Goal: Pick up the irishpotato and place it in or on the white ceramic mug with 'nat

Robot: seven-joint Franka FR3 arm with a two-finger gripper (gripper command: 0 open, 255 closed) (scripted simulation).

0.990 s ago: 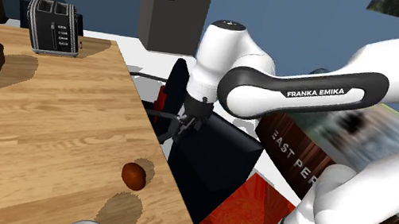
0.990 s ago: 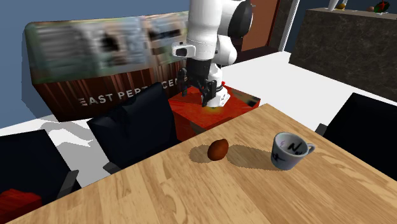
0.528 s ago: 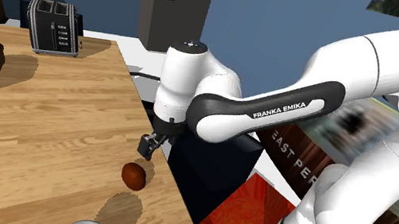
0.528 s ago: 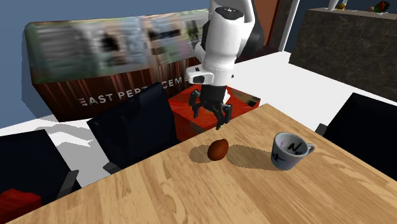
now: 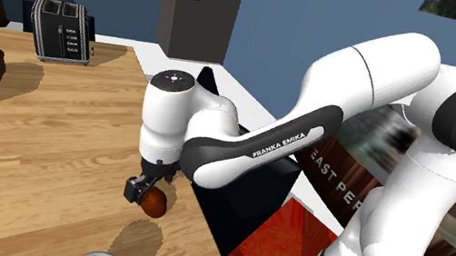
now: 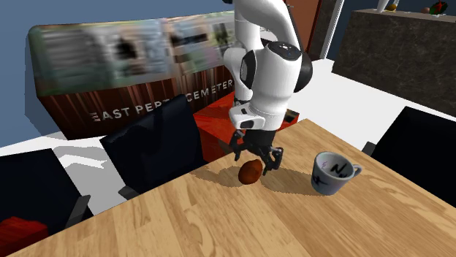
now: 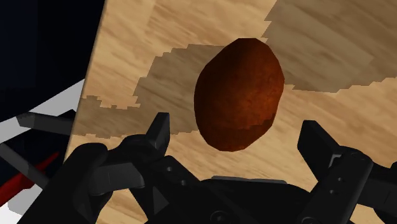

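Hovering wide apart just over the brown potato (image 7: 238, 95), the fingers (image 7: 158, 132) touched nothing; the potato lay near the worktop (image 6: 183, 219) edge (mug (image 6: 332, 174) a little way off). Lowering squarely before closing would probably catch its middle best.

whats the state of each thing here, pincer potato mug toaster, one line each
pincer: open, lowered over the potato, one finger on either side, not touching it
potato: lying on the wooden table, not held
mug: upright on the table, apart from the potato
toaster: upright near the table's far edge in the shoulder view
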